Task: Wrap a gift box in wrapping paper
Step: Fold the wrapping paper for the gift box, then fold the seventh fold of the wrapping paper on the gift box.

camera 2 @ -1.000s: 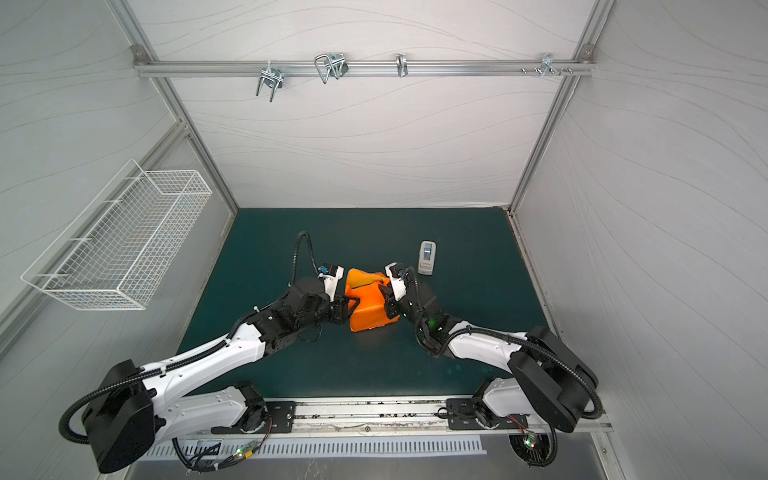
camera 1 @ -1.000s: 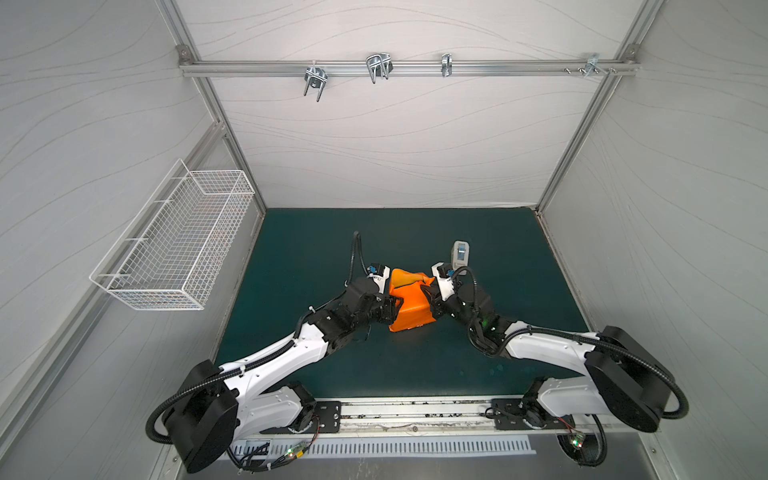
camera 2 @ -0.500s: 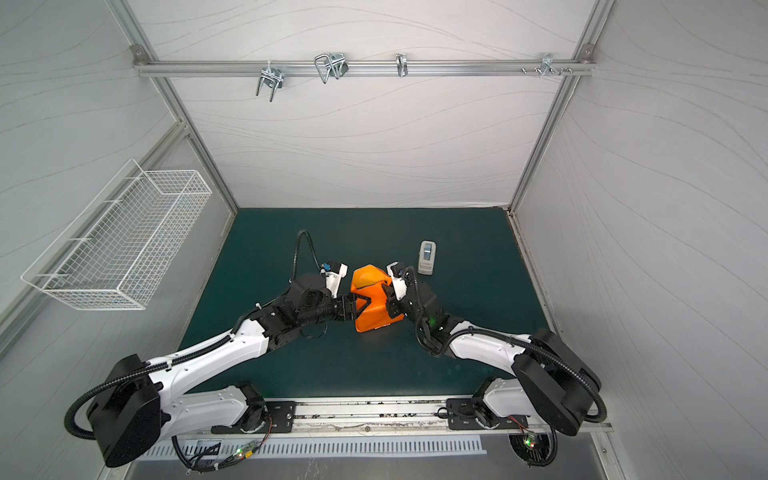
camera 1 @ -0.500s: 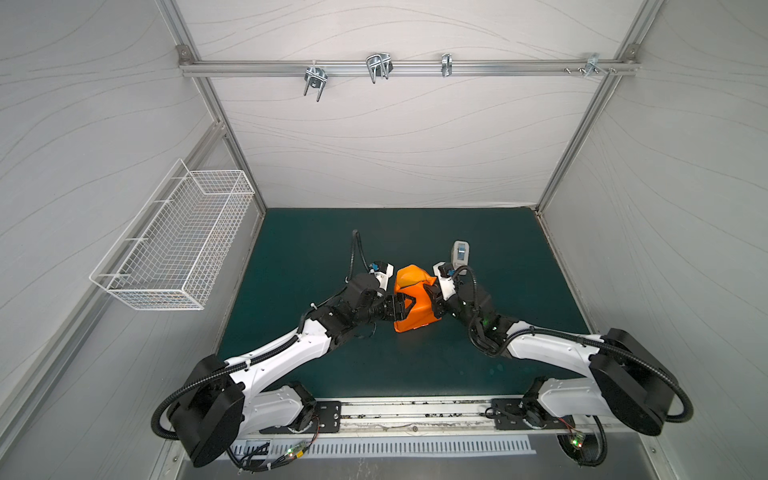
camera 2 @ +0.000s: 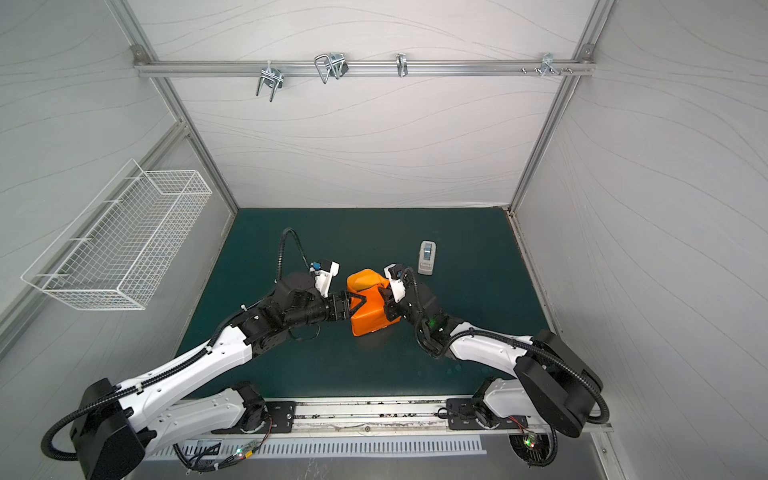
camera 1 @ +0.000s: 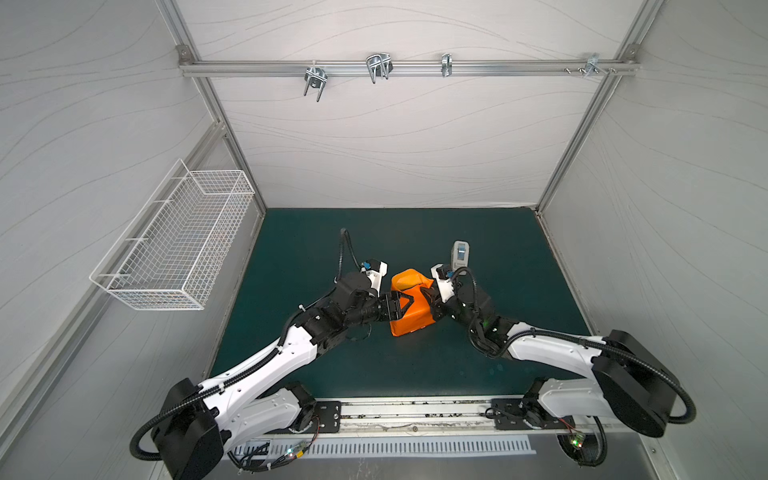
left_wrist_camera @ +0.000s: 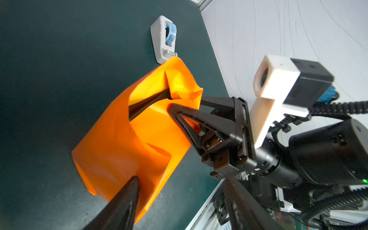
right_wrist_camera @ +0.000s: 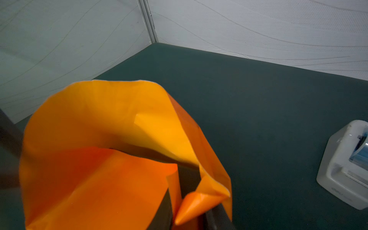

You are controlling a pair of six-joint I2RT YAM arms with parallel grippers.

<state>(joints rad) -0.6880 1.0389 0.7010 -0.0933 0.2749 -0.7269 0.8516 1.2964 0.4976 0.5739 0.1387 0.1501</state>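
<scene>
Tape dispenser sits just beyond wrapping paper

White walls, green mat, wire basket

We see a dark green tabletop mat carrying two things: a loosely folded bundle of orange wrapping paper near the surface's centre, and a white tape dispenser close by, toward the far edge.
</scene>
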